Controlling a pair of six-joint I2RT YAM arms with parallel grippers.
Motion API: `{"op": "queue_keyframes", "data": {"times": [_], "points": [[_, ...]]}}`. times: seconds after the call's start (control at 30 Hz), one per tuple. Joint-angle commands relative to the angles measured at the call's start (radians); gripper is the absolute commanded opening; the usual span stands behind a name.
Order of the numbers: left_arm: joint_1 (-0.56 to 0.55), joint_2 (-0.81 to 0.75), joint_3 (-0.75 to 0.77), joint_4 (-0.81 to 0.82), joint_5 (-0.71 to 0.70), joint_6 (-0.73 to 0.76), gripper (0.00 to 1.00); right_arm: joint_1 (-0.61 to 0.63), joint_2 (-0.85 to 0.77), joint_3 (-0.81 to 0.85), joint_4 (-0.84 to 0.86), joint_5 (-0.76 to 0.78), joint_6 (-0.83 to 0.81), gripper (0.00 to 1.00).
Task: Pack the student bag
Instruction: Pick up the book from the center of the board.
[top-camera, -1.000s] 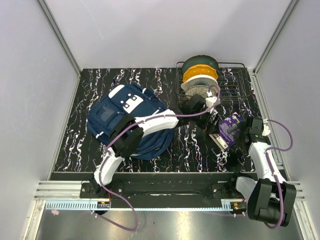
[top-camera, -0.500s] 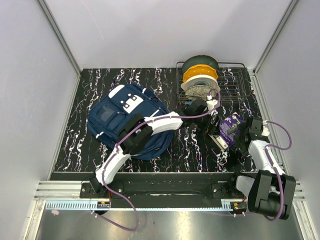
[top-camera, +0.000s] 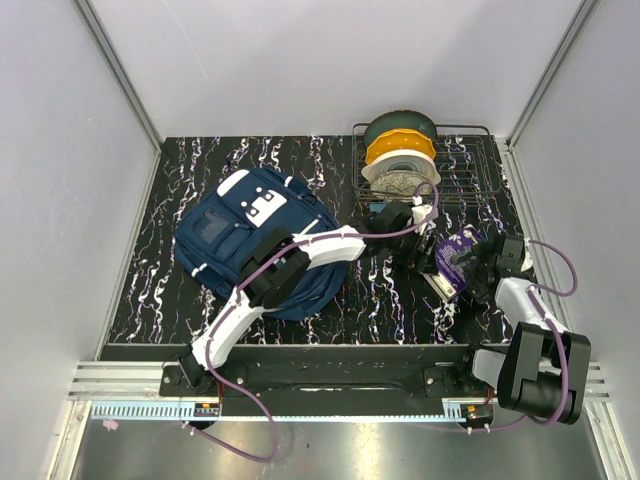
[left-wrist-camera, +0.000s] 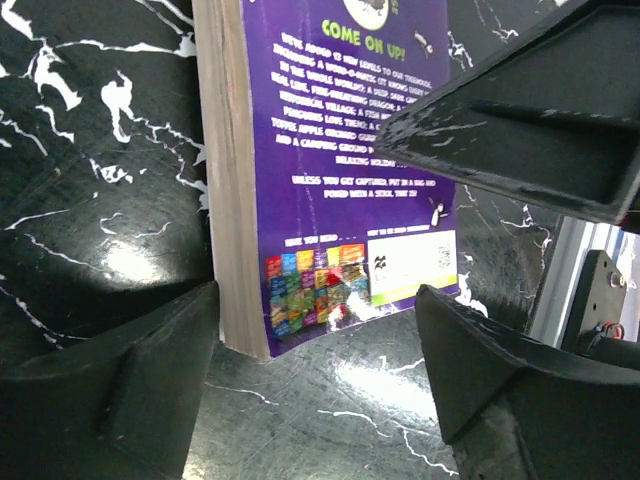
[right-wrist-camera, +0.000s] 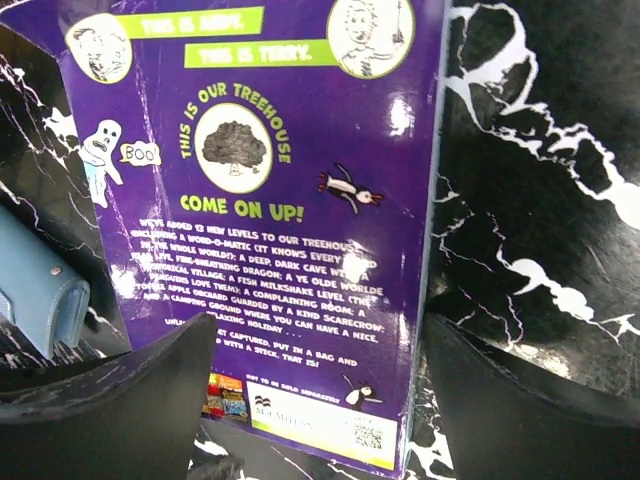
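The student bag (top-camera: 235, 235), a navy backpack with white trim, lies at the left of the table. My left arm reaches over it to the right. A purple paperback book (top-camera: 458, 258) lies tilted between both grippers, one lower corner on the table (left-wrist-camera: 250, 345). My left gripper (top-camera: 418, 245) is open, its jaws either side of that corner (left-wrist-camera: 315, 300), not touching it. My right gripper (top-camera: 480, 262) is open right over the book's back cover (right-wrist-camera: 300, 200), jaws wide apart (right-wrist-camera: 320, 335). One right finger crosses the cover in the left wrist view (left-wrist-camera: 530, 110).
A wire basket (top-camera: 470, 170) at the back right holds plates and bowls on edge. A light blue object (right-wrist-camera: 40, 300) shows at the left edge of the right wrist view. The table's right edge is just beyond the right arm.
My left gripper has crept right toward the book. My right forearm has swung in, bringing the gripper closer over the cover. The book has shifted slightly left.
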Motion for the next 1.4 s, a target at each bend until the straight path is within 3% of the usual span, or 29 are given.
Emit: {"op": "queue_keyframes", "data": {"times": [0.0,0.43,0.47,0.6,0.77,0.83,0.9,0.97,1.07,1.17,1.37], "points": [[0.0,0.015,0.012,0.027,0.088,-0.016,0.75,-0.005,-0.068,-0.065,0.052,-0.091,0.055,0.82],[-0.029,-0.106,-0.155,0.102,0.045,-0.073,0.31,-0.005,-0.221,-0.192,0.127,-0.275,0.07,0.56],[-0.032,-0.112,-0.166,0.106,0.041,-0.073,0.25,-0.005,-0.232,-0.198,0.124,-0.283,0.07,0.47],[-0.037,-0.157,-0.235,0.123,0.022,-0.07,0.17,-0.005,-0.283,-0.216,0.115,-0.298,0.07,0.31],[-0.037,-0.178,-0.275,0.125,0.021,-0.056,0.09,-0.005,-0.304,-0.233,0.097,-0.315,0.073,0.3],[-0.037,-0.188,-0.287,0.114,0.013,-0.057,0.0,-0.005,-0.313,-0.24,0.094,-0.328,0.075,0.3],[-0.035,-0.217,-0.318,0.099,-0.014,-0.066,0.0,-0.005,-0.33,-0.24,0.092,-0.347,0.075,0.29],[-0.037,-0.247,-0.342,0.102,-0.024,-0.074,0.0,-0.005,-0.349,-0.236,0.09,-0.381,0.081,0.4],[-0.034,-0.316,-0.366,0.071,-0.064,-0.097,0.0,-0.005,-0.39,-0.203,0.011,-0.372,0.073,0.73],[-0.029,-0.39,-0.372,0.051,-0.09,-0.103,0.0,-0.005,-0.434,-0.178,-0.066,-0.357,0.063,0.8],[0.017,-0.513,-0.384,0.016,-0.102,-0.131,0.0,-0.005,-0.555,-0.157,-0.164,-0.417,0.055,0.82]]}}
